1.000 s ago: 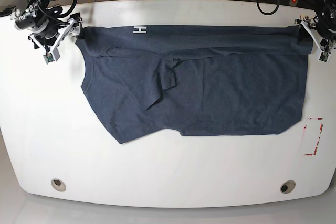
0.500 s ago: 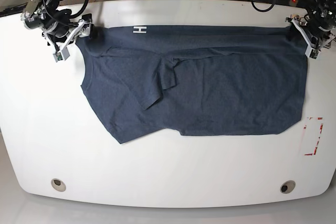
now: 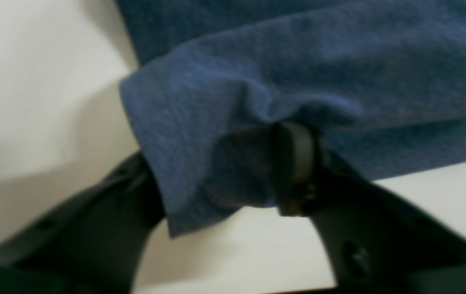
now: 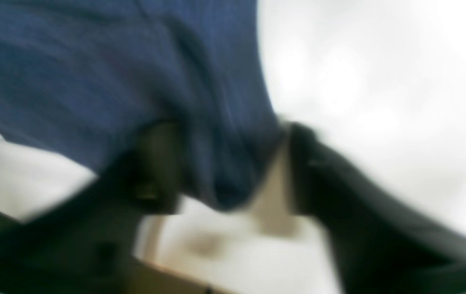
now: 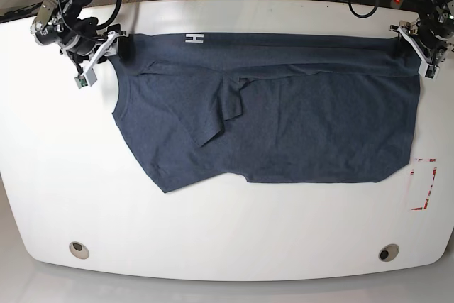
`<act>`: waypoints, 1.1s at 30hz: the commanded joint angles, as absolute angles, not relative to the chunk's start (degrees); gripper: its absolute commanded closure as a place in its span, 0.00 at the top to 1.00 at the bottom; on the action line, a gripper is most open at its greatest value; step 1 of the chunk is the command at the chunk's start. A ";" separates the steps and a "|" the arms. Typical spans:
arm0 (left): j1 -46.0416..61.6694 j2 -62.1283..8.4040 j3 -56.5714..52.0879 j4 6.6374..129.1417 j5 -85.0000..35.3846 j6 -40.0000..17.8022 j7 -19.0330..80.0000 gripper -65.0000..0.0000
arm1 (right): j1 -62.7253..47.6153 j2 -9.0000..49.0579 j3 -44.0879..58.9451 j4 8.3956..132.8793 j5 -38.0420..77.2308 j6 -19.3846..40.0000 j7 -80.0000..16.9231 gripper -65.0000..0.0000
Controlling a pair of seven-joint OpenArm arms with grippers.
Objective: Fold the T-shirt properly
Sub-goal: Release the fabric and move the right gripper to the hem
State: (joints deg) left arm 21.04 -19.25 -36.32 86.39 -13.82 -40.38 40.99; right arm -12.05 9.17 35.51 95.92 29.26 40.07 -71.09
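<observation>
T-shirt (image 5: 284,118) lies flat — left fingers (image 3: 294,163) and right fingers (image 4: 159,163) are each closing on a far corner.

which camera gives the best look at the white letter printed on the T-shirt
The base view: the white letter sits sharp on the T-shirt along its far edge. The left wrist view shows only plain blue cloth; the right wrist view is blurred, with only a white sliver at the left edge.
</observation>
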 commanded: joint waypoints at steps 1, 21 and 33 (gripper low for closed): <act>21.32 -19.82 -36.35 86.29 -11.21 -40.00 43.30 0.32 | -11.21 9.80 35.47 94.99 29.58 40.00 -71.16 0.18; 26.77 -19.74 -36.79 96.13 -11.21 -40.00 47.34 0.18 | -19.03 17.71 35.74 98.15 32.66 40.00 -71.69 0.00; 29.85 -19.65 -36.70 101.93 -11.38 -40.00 47.78 0.57 | -20.09 17.71 35.74 101.58 32.84 40.00 -71.69 0.43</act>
State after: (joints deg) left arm 29.65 -18.61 -36.07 99.33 -11.38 -40.32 48.07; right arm -20.23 16.69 35.20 98.78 32.21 40.07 -72.27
